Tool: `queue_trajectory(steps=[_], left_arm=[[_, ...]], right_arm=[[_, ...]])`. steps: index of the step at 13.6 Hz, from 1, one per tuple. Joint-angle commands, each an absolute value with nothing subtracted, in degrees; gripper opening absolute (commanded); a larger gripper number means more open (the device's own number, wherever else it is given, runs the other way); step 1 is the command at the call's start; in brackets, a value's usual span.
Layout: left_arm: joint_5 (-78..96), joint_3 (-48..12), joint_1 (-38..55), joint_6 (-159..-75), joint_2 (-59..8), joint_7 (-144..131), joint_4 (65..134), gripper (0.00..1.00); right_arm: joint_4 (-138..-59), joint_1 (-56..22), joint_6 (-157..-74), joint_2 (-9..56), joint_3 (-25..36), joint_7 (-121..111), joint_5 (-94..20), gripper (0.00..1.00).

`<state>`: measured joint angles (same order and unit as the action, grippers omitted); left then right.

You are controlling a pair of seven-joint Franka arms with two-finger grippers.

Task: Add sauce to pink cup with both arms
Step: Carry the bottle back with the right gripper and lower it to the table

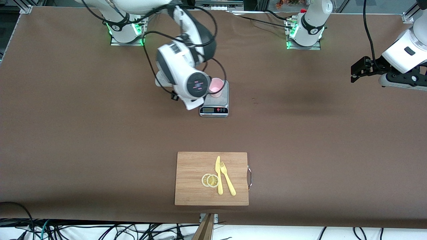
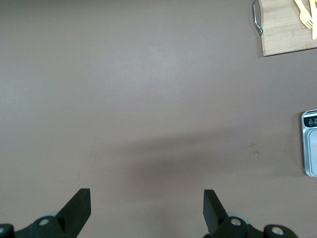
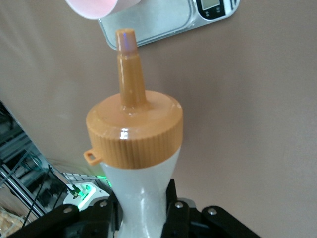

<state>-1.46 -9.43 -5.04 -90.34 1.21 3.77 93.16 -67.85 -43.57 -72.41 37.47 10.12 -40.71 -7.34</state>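
Front view: pink cup point(image 1: 216, 87) stands on the scale point(image 1: 214, 110), just beside the right arm's wrist; left gripper point(image 1: 356, 71) waits, spread, over bare table point(image 1: 300, 133).
Left wrist view: fingers point(image 2: 79, 206) spread wide.
Right wrist view: right gripper point(image 3: 143, 213) pinches the sauce bottle point(image 3: 136, 148), nozzle toward the cup.

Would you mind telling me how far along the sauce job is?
Done: the pink cup sits on the scale, and the right gripper has its jaws shut on the sauce bottle. In hand: its nozzle points toward the cup. Left: setting the bottle down; no sauce visible. The left gripper waits open over bare table.
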Motion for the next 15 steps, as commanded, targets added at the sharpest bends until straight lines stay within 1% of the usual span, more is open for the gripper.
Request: queue_trajectory(steps=[1,5,7,9,11,15], left_arm=[[-1.8,-9.5,-5.4,-89.0,0.2,3.5,91.4,1.00],[-1.8,-9.5,-5.4,-89.0,0.2,3.4,91.4,1.00],[-1.8,-9.5,-5.4,-89.0,0.2,3.4,91.4,1.00],[-1.8,-9.5,-5.4,-89.0,0.2,3.5,91.5,1.00],[-1.8,-9.5,-5.4,-89.0,0.2,3.4,91.4,1.00],[-1.8,-9.5,-5.4,-89.0,0.2,3.4,91.5,1.00]], right_arm=[[-78.4,-38.7,-76.0,28.5,9.4,-46.4,-12.0,0.33],[-86.4,-30.7,-80.0,22.2,9.1,-56.8,-16.8,0.34],[-88.8,-26.9,-80.2,20.1,9.1,-61.5,-19.0,0.34],[-92.5,-23.7,-82.5,17.9,9.0,-67.3,-21.0,0.34],[-95.0,-21.0,-83.9,16.9,9.0,-72.7,-22.7,0.34],[-97.9,-15.9,-85.2,16.8,8.2,-84.4,-26.2,0.34]])
